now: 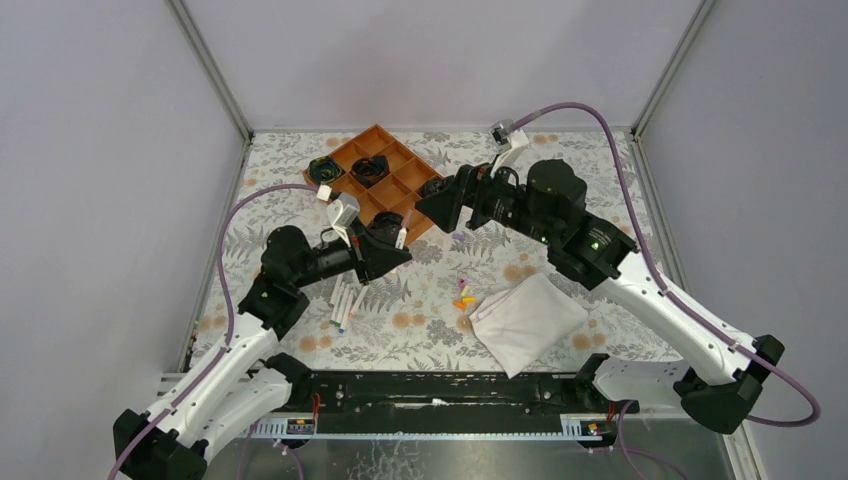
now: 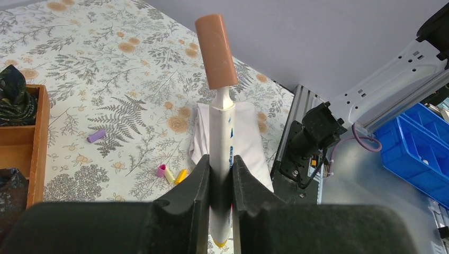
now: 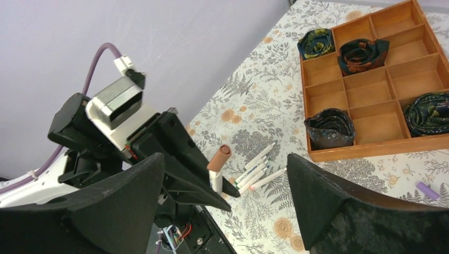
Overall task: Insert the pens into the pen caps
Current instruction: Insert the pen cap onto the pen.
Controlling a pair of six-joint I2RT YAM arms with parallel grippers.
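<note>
Pens (image 1: 340,300) lie loose in a small bunch on the flowered table (image 1: 430,330) in the overhead view, just beside the left gripper (image 1: 403,255), which pinches a capped pen (image 1: 401,238) upright. Small coloured caps (image 1: 463,295) sit near a corner of the folded white cloth (image 1: 525,320). The right gripper (image 1: 428,207) hangs spread by the wooden tray (image 1: 385,150), apart from the capped pen.

From the left wrist, both fingers (image 2: 196,185) press the white barrel between them. A brown cap (image 2: 216,50) sits on its upper end, with a short neck showing below it. A purple cap (image 2: 96,136) lies alone on the table; pink, yellow and orange ones cluster by the cloth.

From the right wrist, the wide-apart fingers (image 3: 127,201) frame the capped pen and touch nothing. The loose pens lie just beyond it, near the tray's front edge.
</note>
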